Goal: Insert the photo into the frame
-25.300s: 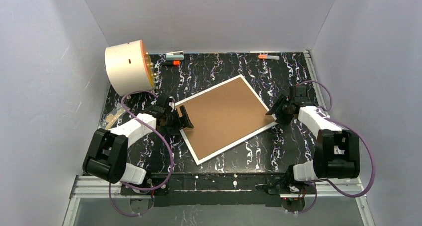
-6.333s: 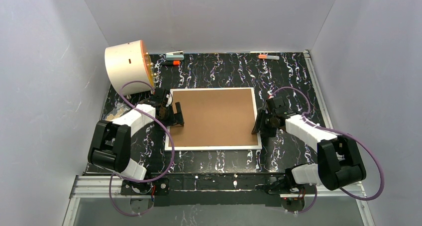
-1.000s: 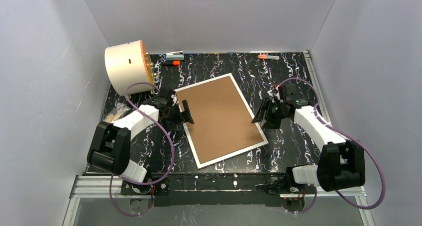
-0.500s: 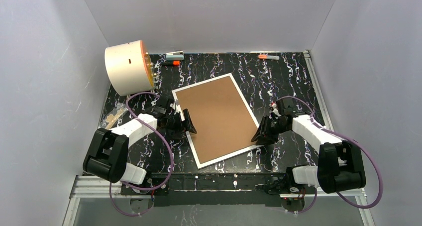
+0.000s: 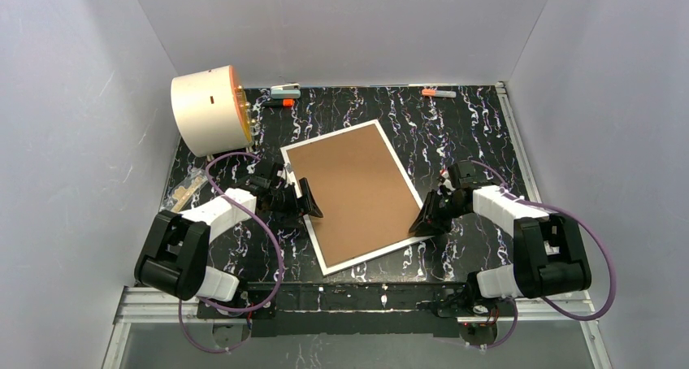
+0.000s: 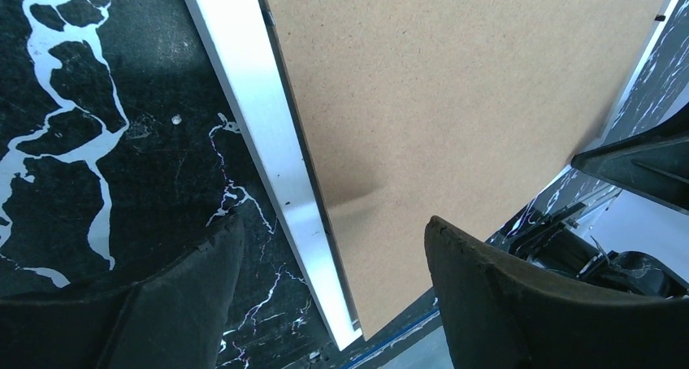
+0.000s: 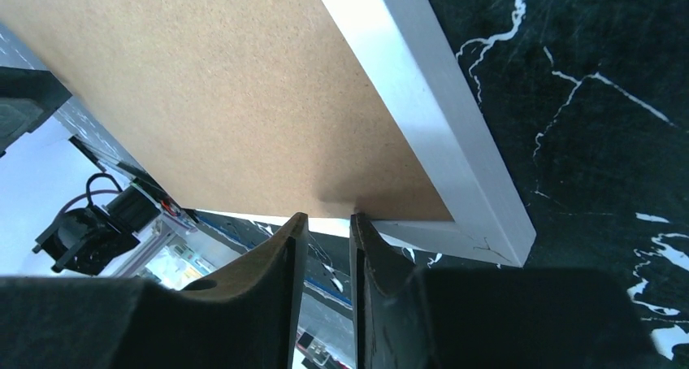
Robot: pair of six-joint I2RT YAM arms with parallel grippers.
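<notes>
From above, the frame (image 5: 356,194) lies face down on the bench (image 5: 463,133), brown back up. Its long side runs from far left to near right. The left hand (image 5: 307,200) is at the left long edge and the right hand (image 5: 421,224) is at the near right corner. No photo shows. The left wrist view shows wide fingers (image 6: 487,296), one each side of the white rim. The right wrist view shows fingers (image 7: 268,280) nearly together at the corner. I cannot tell if they pinch it.

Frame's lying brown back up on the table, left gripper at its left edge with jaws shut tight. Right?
No: the left gripper has its jaws wide open, astride the white edge of the frame, as the left wrist view shows. The frame does lie brown back up on the table.
</notes>
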